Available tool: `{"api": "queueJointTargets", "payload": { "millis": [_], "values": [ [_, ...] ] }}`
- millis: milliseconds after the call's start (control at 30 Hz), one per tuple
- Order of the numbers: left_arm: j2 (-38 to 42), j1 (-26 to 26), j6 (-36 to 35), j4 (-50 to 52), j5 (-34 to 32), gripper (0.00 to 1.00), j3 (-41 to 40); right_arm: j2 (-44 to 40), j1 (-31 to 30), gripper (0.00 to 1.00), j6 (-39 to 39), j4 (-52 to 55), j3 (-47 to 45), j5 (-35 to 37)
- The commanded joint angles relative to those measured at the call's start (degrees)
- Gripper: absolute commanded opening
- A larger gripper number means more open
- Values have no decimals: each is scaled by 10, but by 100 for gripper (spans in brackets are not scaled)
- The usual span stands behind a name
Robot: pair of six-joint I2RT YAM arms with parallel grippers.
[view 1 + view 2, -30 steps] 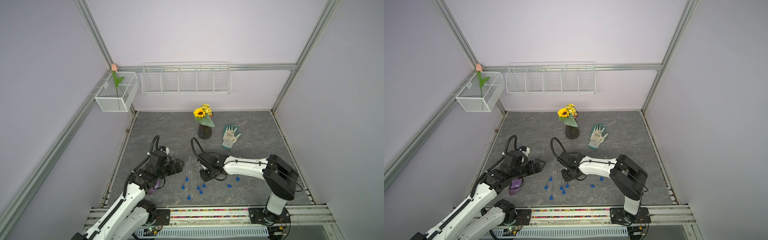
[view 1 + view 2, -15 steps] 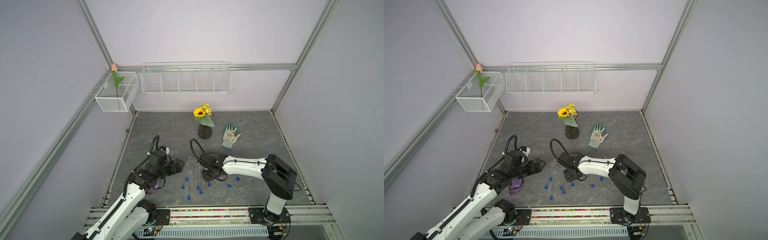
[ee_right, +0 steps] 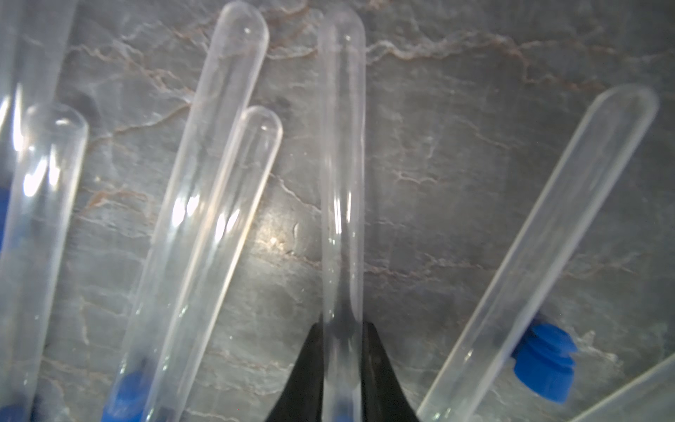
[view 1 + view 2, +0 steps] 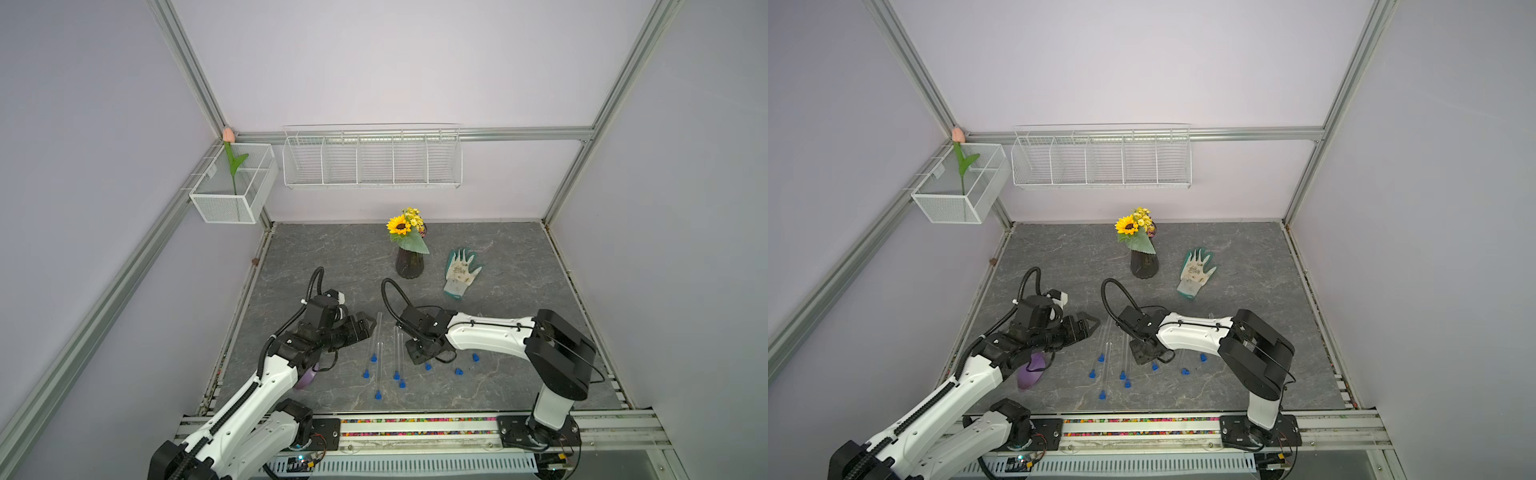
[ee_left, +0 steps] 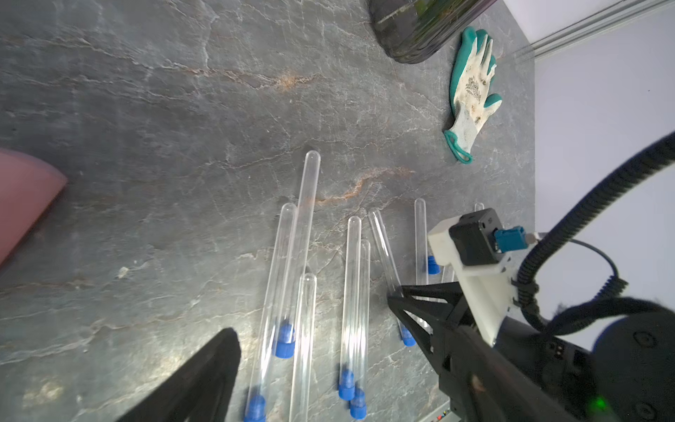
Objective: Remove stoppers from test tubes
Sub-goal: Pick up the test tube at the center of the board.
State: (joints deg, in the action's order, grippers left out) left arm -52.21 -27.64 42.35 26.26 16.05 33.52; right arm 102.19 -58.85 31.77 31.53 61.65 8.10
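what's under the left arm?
A purple scoop: part of it pokes out beneath the left arm. The rest is hidden by the arm in both top views.

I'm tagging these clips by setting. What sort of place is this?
Probably a robot test cell rather than a working lab: plain walls in an aluminium frame, two robot arms at a stone-look table, and staged props, a sunflower vase and a garden glove, near the test tubes.
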Motion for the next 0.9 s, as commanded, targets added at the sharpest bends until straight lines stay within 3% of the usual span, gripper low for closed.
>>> {"api": "queueJointTargets", "payload": {
  "millis": [0, 167, 267, 533, 867],
  "values": [
    [-10, 4, 19, -16, 25, 92, 7, -26, 5, 17, 11, 15, -26, -2],
    [-23, 4, 22, -39, 68, 96, 18, -75, 16, 17, -1, -14, -43, -20],
    [-30, 3, 31, -64, 90, 100, 20, -118, 31, 16, -7, -51, -63, -66],
    [-65, -2, 58, -179, 179, 99, 31, -239, 81, 16, -44, -67, -90, -139],
    [-140, -96, 13, -183, 168, 100, 128, -338, 101, 16, -70, -67, -87, -229]
  ]
}}
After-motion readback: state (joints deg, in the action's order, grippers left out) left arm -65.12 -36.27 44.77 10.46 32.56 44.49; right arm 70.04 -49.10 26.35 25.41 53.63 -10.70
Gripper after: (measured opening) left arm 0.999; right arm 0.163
